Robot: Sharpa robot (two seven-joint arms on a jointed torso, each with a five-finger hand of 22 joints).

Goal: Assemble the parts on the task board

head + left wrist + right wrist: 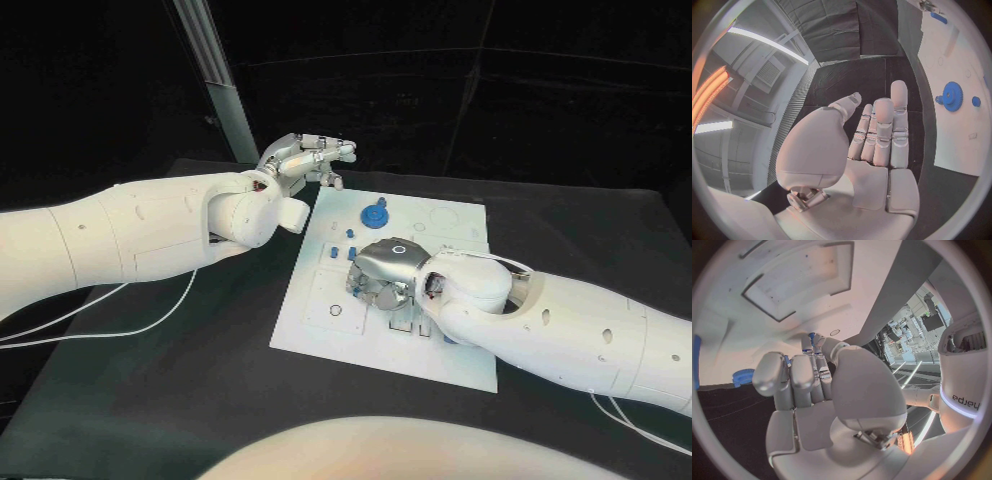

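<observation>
Right robot hand (384,272) pinches a small blue part (811,336) over the task board (325,325).

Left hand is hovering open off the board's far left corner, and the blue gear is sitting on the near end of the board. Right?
Not quite. The left hand does hover open off the task board's far left corner, but the blue gear sits at the board's far end, as the head view shows.

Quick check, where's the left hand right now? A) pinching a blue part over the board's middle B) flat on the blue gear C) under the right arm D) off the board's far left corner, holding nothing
D: the left hand hangs past the far left corner of the task board, fingers apart and empty, while the blue gear lies untouched on the board.
</observation>
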